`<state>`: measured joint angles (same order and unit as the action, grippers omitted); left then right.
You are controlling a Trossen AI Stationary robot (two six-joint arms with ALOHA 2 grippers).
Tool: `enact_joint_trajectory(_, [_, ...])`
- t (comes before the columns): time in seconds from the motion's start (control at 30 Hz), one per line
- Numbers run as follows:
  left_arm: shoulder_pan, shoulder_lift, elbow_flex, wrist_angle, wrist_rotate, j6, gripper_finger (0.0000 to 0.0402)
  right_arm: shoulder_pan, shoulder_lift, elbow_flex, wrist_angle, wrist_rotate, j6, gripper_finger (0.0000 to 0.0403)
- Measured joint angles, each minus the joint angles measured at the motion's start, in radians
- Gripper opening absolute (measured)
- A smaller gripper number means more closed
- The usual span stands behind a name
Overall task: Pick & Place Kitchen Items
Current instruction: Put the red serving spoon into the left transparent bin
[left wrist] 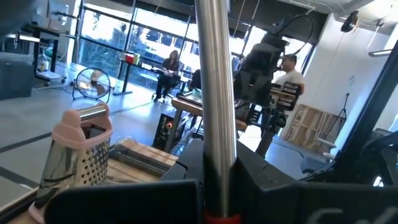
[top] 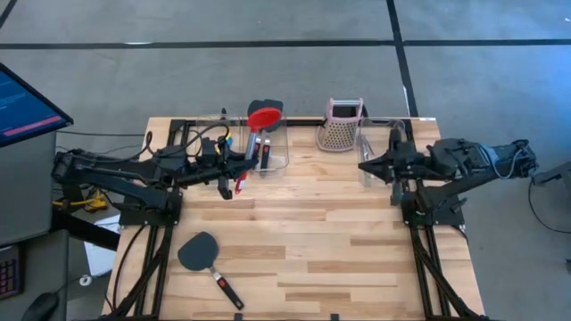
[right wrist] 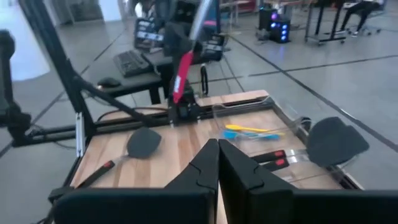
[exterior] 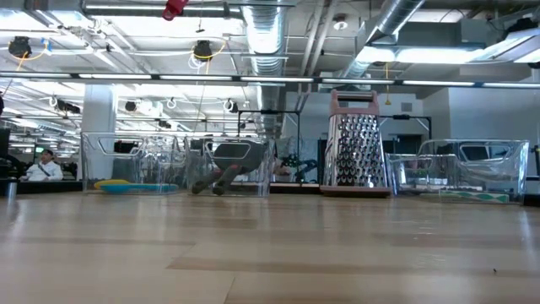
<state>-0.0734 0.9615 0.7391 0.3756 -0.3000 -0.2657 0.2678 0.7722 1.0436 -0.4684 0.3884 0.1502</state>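
One grater [top: 343, 127] stands between two bins [top: 268, 147].

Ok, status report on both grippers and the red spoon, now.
Left gripper shut on red spoon, lifted over the bin. Right gripper shut, empty, raised. One spatula on the table. Path unobstructed.

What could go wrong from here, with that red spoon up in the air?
1. The left gripper holds the long red-headed, silver-shafted spoon low on its shaft, head high: it might pivot or slip in the grip.
2. The clear plastic bin nearby already holds black spatulas; the spoon could catch its rim or land outside.
The right gripper waits shut, near the other bin.
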Motion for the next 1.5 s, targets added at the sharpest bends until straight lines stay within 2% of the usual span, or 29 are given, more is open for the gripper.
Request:
enact_joint_trajectory(0.17, [0.007, 0.000, 0.000, -0.002, -0.032, 0.027, 0.0016, -0.032, -0.081, -0.092, 0.044, 0.004, 0.032, 0.0002])
enact_joint_trajectory(0.3, [0.014, -0.003, 0.000, -0.013, -0.139, 0.066, 0.0016, -0.054, -0.109, -0.155, 0.081, 0.004, 0.063, 0.0004])
enact_joint_trajectory(0.57, [0.113, -0.022, 0.000, -0.219, -0.424, 0.052, 0.0015, -0.075, -0.095, -0.213, 0.149, 0.004, 0.087, 0.0005])
enact_joint_trajectory(0.7, [0.179, -0.021, 0.000, -0.286, -0.470, 0.049, 0.0015, -0.075, -0.081, -0.214, 0.157, 0.004, 0.087, 0.0004])
enact_joint_trajectory(0.9, [0.303, -0.021, 0.000, -0.408, -0.459, 0.039, 0.0017, -0.075, -0.079, -0.214, 0.157, 0.005, 0.087, 0.0005])
enact_joint_trajectory(1.13, [0.482, -0.020, 0.000, -0.548, -0.299, -0.029, 0.0015, -0.074, -0.079, -0.214, 0.156, 0.005, 0.087, 0.0004])
enact_joint_trajectory(1.37, [0.642, -0.020, -0.004, -0.560, -0.137, 0.001, 0.0015, -0.074, -0.079, -0.214, 0.155, 0.005, 0.087, 0.0004])
enact_joint_trajectory(1.5, [0.729, -0.022, -0.065, -0.561, -0.039, -0.001, 0.0015, -0.074, -0.079, -0.214, 0.155, 0.005, 0.087, 0.0005])
